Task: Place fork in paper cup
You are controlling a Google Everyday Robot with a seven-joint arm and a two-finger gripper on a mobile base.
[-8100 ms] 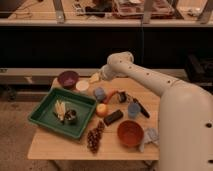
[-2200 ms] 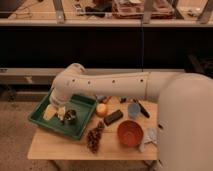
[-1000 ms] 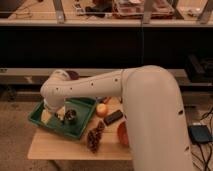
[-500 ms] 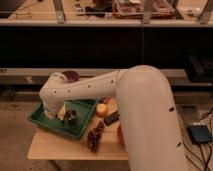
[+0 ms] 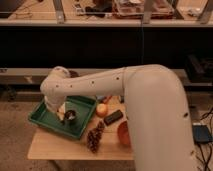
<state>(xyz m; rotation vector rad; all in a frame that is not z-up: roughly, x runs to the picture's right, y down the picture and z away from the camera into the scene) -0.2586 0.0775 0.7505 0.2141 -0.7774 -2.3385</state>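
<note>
My gripper (image 5: 61,113) is at the end of the white arm, which bends down over the left of the table toward the green tray (image 5: 46,123). It hangs over the tray beside a small dark round item (image 5: 70,116). A pale bit shows by the gripper, and I cannot tell whether it is the fork. The paper cup is hidden behind the arm. A dark sliver of the purple bowl (image 5: 74,75) shows just above the arm.
On the wooden table (image 5: 52,148) right of the tray lie an orange fruit (image 5: 101,110), a dark bar (image 5: 113,117), a brown cluster like a pine cone (image 5: 94,136) and an orange bowl (image 5: 123,134). The arm covers the table's right side.
The arm has swung from the table's middle to the left, over the green tray. Its height is about the same as before.
</note>
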